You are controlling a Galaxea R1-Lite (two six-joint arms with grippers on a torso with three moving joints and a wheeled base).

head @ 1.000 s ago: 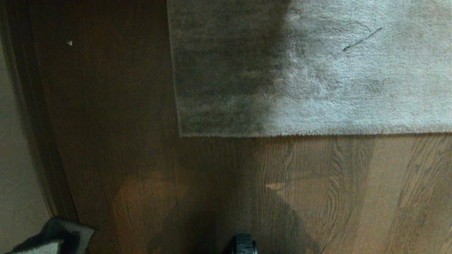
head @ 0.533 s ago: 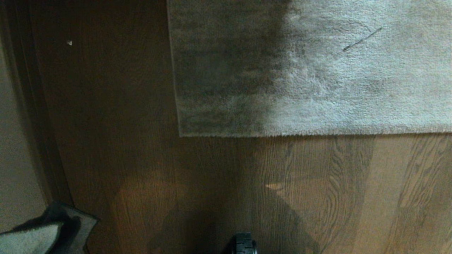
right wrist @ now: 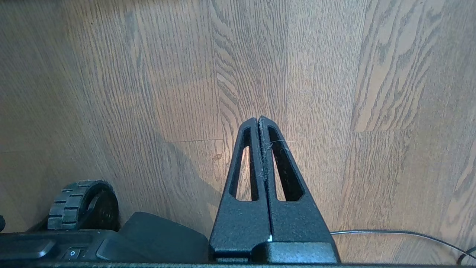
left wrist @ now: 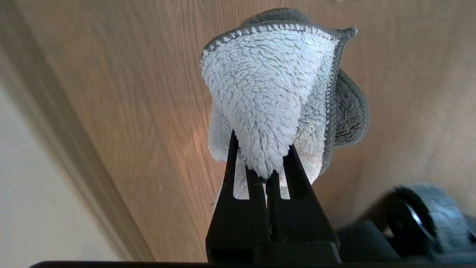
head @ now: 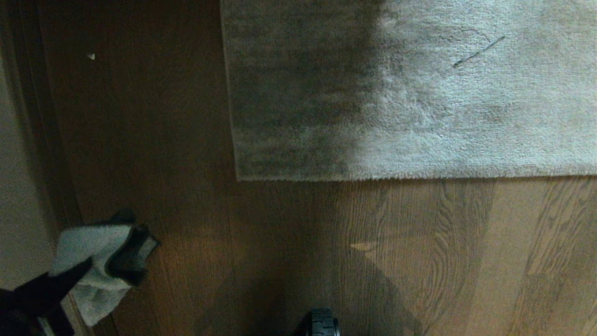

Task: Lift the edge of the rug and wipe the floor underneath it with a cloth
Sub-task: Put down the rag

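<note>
The left gripper (head: 122,254) sits low at the robot's left side, clamped on a small fluffy pale grey-white cloth with a darker grey stitched border (left wrist: 267,93), held above the brown wood-grain plank floor (head: 419,256) near the pale wall. The straight hemmed edge (head: 419,177) of the large shaggy light grey rug lies flat on the planks ahead, well apart from the cloth. The right gripper (right wrist: 259,121) hangs pinched together on nothing, over bare planks beside the base.

To my eye the rug must come up first: the free right gripper should part its fingers, slide under the hem and lift it, and only then should the cloth sweep the uncovered planks, pressed flat.

No brand, label or writing is readable anywhere.
</note>
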